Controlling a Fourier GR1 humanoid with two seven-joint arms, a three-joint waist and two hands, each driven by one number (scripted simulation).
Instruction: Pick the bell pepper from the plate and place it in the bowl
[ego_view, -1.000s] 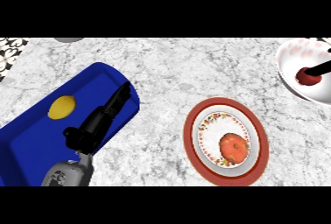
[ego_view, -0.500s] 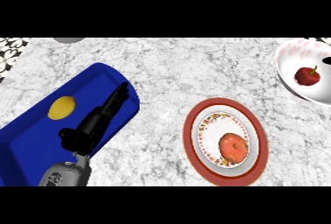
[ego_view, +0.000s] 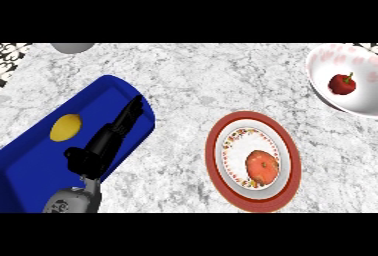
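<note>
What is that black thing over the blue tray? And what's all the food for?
That black thing is a robot hand. It is the robot's left one, on a grey arm that comes in from the bottom of the picture. The camera sits where the robot's head would be and looks straight down at a marble counter. The robot hand stretches out with straight fingers above a blue tray and holds nothing. A yellow lemon lies on the tray. In the middle stands a plate with a red rim, and an orange round thing lies on it. At the top right is a white bowl with a small red pepper inside it. The robot's right hand does not show.
</note>
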